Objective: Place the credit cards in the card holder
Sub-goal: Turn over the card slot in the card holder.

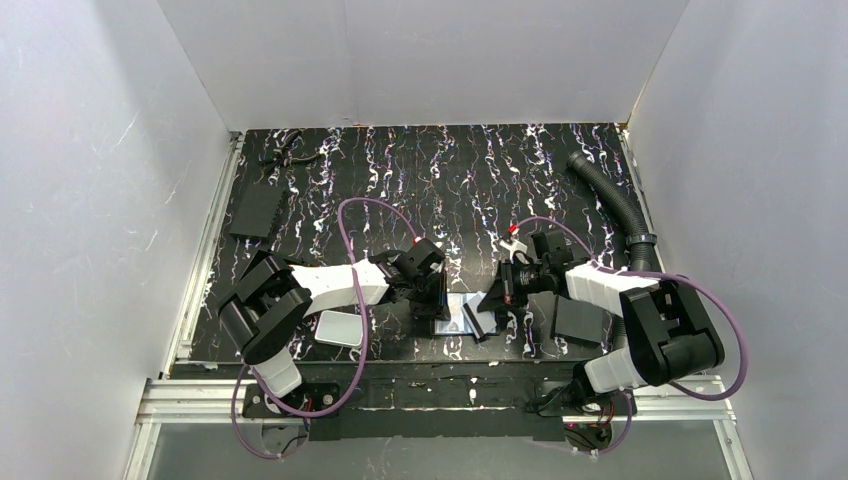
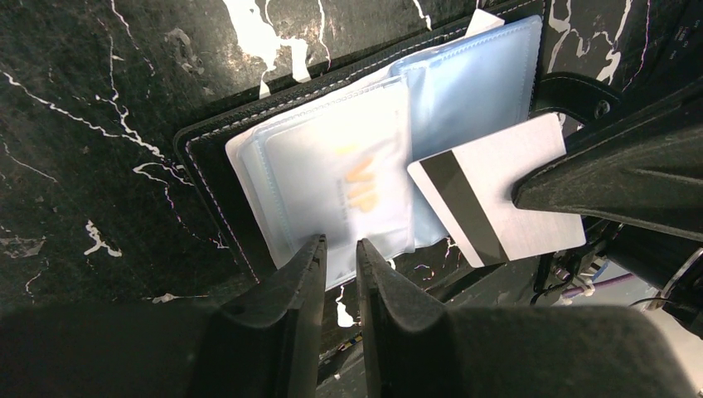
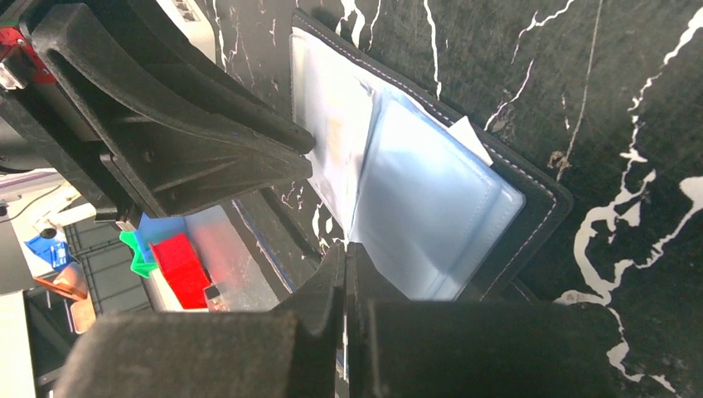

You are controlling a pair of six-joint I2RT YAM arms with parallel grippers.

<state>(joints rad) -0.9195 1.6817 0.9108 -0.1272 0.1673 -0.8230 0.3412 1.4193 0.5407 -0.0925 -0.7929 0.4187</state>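
Here, an open black stitched-leather card holder (image 2: 207, 166) lies flat on the black, white-veined table (image 2: 83, 124), with bare tabletop beyond its stitched edge.
The right gripper (image 3: 344, 253) clamps a thin silver credit card (image 2: 506, 199), its striped end overlapping the bluish clear pockets (image 2: 332, 182). The left gripper (image 2: 340, 249) has its tips a slit apart at their near edge; whether it grips the plastic is unclear.

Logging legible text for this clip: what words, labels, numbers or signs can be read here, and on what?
"VIP": blurred gold letters on the pocketed card inside the card holder.
Smaller line beneath it: too blurred to read.
Silver card: black stripe only, no text visible.
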